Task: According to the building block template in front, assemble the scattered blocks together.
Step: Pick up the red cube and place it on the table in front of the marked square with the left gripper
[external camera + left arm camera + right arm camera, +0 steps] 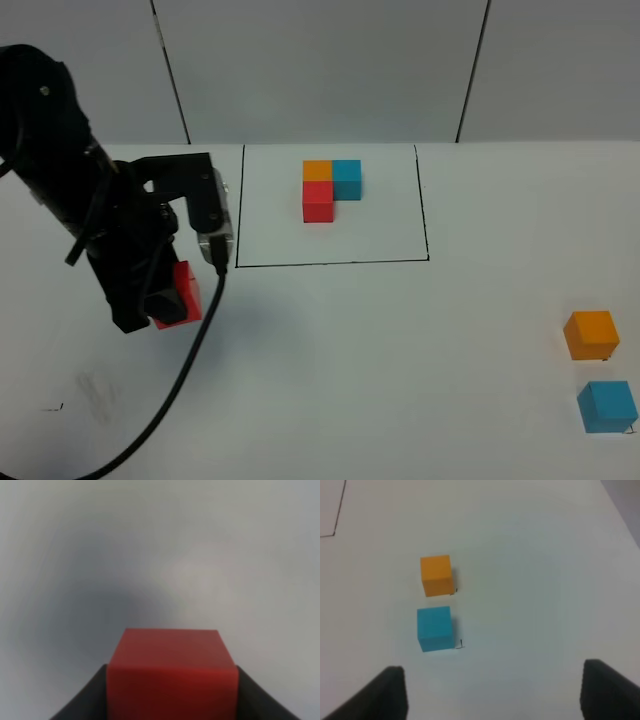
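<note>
The template point(331, 188) is an orange, a blue and a red cube in an L inside a black-lined rectangle at the table's back middle. My left gripper point(170, 300) is shut on the loose red cube point(183, 292), left of the frame's front corner; the left wrist view shows that red cube point(171, 677) pinched between two dark fingers point(82, 702). The loose orange cube point(590, 334) and blue cube point(606, 406) sit at the far right, seen too as the orange cube point(437, 575) and the blue cube point(435, 628) ahead of my open right gripper point(492, 692), which holds nothing.
The left arm's black cable point(190, 365) trails down across the white table toward the front left edge. A corner of the black frame line point(337, 515) shows in the right wrist view.
</note>
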Robot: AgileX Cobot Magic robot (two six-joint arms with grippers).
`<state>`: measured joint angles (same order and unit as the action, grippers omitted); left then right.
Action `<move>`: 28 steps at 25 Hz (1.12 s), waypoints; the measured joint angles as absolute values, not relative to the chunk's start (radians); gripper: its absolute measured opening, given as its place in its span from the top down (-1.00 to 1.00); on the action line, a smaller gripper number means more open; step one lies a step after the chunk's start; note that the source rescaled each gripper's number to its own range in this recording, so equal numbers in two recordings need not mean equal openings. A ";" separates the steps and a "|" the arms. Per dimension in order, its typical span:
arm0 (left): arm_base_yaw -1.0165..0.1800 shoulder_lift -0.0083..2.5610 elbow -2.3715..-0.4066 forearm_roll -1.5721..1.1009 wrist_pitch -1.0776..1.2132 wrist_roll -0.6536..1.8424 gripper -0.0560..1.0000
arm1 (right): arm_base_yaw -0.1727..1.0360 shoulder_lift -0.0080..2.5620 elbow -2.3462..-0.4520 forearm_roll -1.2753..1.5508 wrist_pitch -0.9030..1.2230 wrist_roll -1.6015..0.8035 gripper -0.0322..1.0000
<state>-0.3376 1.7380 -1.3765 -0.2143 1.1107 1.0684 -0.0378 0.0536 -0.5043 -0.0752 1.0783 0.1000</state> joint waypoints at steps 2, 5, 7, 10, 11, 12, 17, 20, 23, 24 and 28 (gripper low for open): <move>-0.424 1.738 -1.399 -0.148 1.103 1.023 0.89 | -0.038 0.054 -0.504 -0.075 1.078 0.100 -0.02; -0.534 1.738 -1.416 -0.056 1.079 0.957 0.89 | -0.038 0.054 -0.504 -0.075 1.078 0.100 -0.02; -0.571 1.740 -1.420 -0.032 1.075 0.927 0.89 | -0.038 0.054 -0.504 -0.075 1.078 0.100 -0.02; -0.589 1.762 -1.420 -0.022 1.113 0.890 0.89 | -0.038 0.054 -0.504 -0.075 1.078 0.100 -0.02; -0.589 1.772 -1.420 -0.016 1.124 0.877 0.89 | -0.038 0.054 -0.504 -0.075 1.078 0.100 -0.02; -0.589 1.782 -1.420 -0.009 1.131 0.864 0.89 | -0.038 0.054 -0.504 -0.075 1.078 0.100 -0.02; -0.604 1.822 -1.424 -0.006 1.075 0.852 0.89 | -0.038 0.054 -0.504 -0.075 1.078 0.100 -0.02; -0.638 1.860 -1.430 -0.007 1.042 0.852 0.89 | -0.038 0.054 -0.504 -0.075 1.078 0.100 -0.02; -0.647 1.906 -1.430 -0.017 1.013 0.852 0.89 | -0.038 0.054 -0.504 -0.075 1.078 0.100 -0.02; -0.647 1.918 -1.430 -0.025 0.998 0.852 0.89 | -0.038 0.054 -0.504 -0.075 1.078 0.100 -0.02; -0.647 1.940 -1.430 -0.056 0.932 0.866 0.89 | -0.038 0.054 -0.504 -0.075 1.078 0.100 -0.02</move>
